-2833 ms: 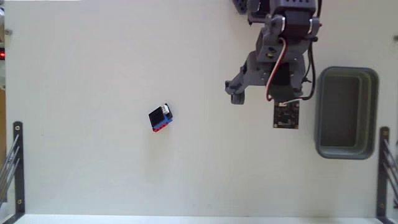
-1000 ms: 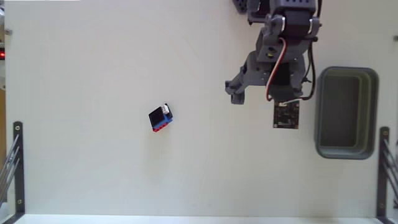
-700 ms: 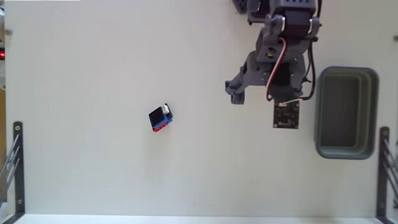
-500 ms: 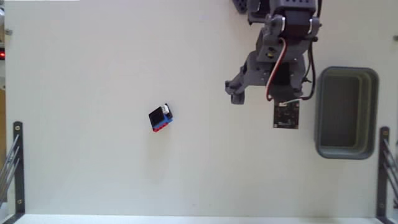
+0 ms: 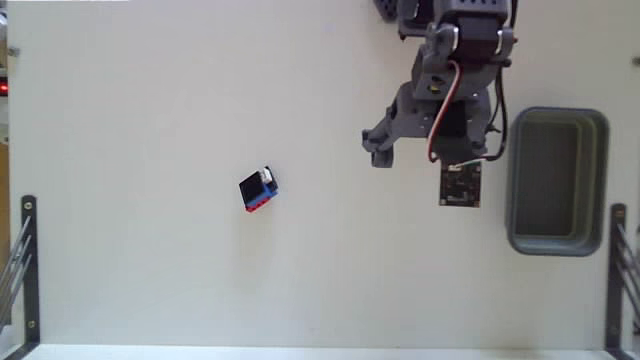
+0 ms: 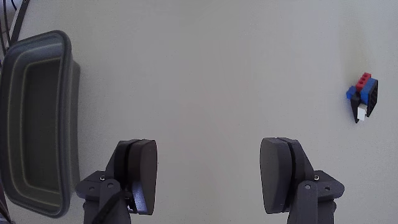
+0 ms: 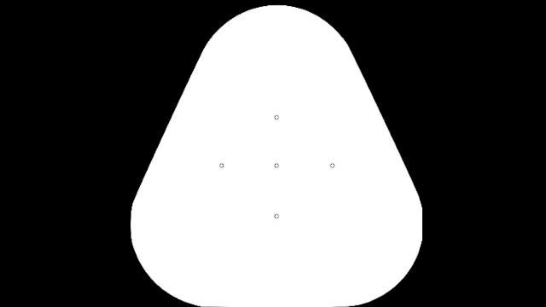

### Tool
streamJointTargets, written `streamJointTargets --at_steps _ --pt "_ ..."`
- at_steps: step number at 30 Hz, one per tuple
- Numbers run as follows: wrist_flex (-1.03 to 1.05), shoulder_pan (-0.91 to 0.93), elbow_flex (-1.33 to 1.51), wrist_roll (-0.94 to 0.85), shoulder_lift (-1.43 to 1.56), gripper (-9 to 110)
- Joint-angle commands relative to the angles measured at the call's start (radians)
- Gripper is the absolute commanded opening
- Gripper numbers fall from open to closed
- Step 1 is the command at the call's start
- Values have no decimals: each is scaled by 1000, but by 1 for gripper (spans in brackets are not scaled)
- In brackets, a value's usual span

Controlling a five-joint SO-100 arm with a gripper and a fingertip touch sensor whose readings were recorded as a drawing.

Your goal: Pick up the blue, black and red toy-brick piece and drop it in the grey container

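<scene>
Brick-fetching is what we have in hand, and by our reading it has not begun in earnest: our pincer (image 6: 208, 177) stands with its two fingers (image 6: 140, 174) wide apart and nothing between them, only bare bench (image 6: 205, 74) showing in the gap in the wrist view. Just beside it, at the left edge of that view, sits the tray (image 6: 37, 124), with nothing visible inside. The brick (image 6: 362, 97) lies well apart, near the right edge, resting on the bench and untouched. In the fixed view the arm (image 5: 440, 90) hangs close to the tray (image 5: 557, 180) while the brick (image 5: 258, 188) sits far to the left. We judge the next move calls for a reach across the bench, jaws kept open, to straddle the brick.
</scene>
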Motion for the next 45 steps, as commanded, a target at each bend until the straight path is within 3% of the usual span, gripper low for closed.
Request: streamJointTargets --at_steps 1,18,45 --pt "19 -5 2 5 38 110" --pt "19 11 2 5 38 110" --pt "19 400 2 5 38 110"
